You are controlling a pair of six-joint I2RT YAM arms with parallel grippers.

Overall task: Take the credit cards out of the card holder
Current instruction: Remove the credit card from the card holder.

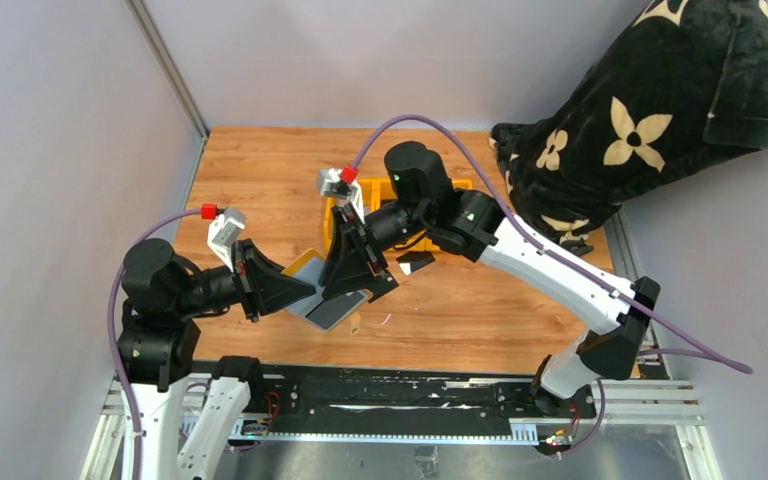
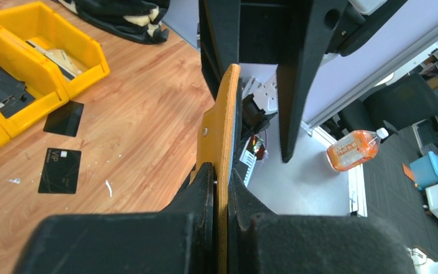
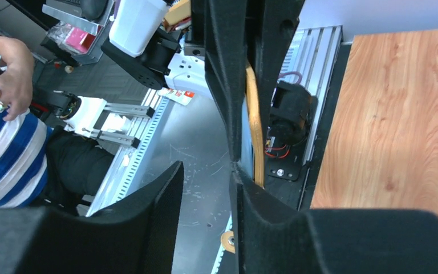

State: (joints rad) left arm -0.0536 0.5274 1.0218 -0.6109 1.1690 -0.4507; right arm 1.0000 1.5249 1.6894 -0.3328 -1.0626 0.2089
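The left pincer point(image 2: 221, 171) is squeezed tight on the lower edge of the card holder point(image 2: 226, 114), its two fingers pressed against the mustard leather from either side. The wallet stands up from that grip, off the table point(image 2: 148, 114), seen edge-on from the left wrist. From above it is spread open with its grey-blue lining facing up.

The right pincer point(image 3: 205, 171) meets it from the other side with its jaws partly open. One finger sits close against the wallet's upper edge, and I cannot tell whether it touches. Nothing is gripped there.

Both cards are out of the wallet and lie flat on the wood. One credit card point(image 2: 60, 170) shows a small white mark. The other credit card point(image 2: 64, 118) lies a little beyond it, just beside the corner of the yellow bins point(image 2: 91, 68). Dark things lie in the bins.

At the far right corner of the table a black blanket point(image 1: 640, 130) with cream flower shapes is heaped up. Past the near edge, an orange bottle point(image 2: 353, 149) stands on the grey metal surface, and a person in a blue-and-white striped shirt point(image 3: 5, 154) is beside the rig.
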